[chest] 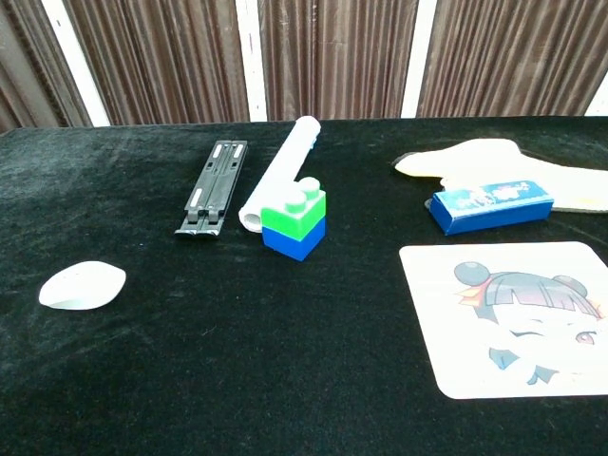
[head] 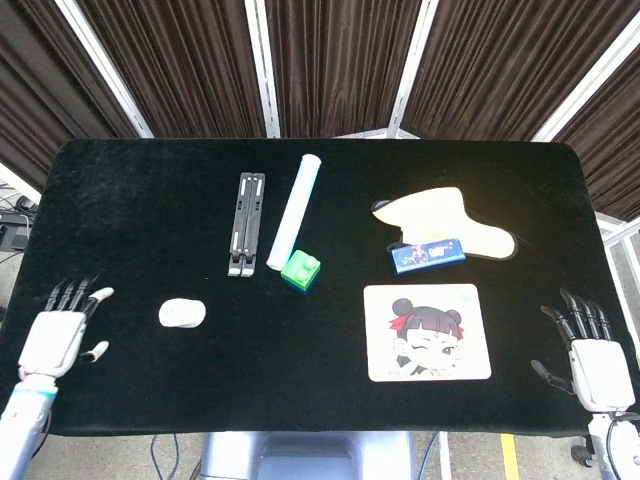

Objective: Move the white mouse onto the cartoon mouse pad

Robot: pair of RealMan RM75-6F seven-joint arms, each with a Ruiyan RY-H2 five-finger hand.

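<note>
The white mouse [head: 182, 313] [chest: 83, 285] lies on the black table, left of centre. The cartoon mouse pad [head: 427, 332] [chest: 513, 317], white with a girl's face, lies flat at the front right. My left hand [head: 60, 335] hovers over the table's front left corner, fingers spread and holding nothing, about a hand's width left of the mouse. My right hand [head: 592, 355] sits at the front right edge, fingers apart and empty, right of the pad. Neither hand shows in the chest view.
Behind the mouse lie a black folded stand [head: 246, 224] and a white tube [head: 294, 210]. A green-and-blue block [head: 301, 272] stands mid-table. A blue box [head: 427, 254] rests against a cream shaped pad [head: 450, 221] behind the cartoon pad.
</note>
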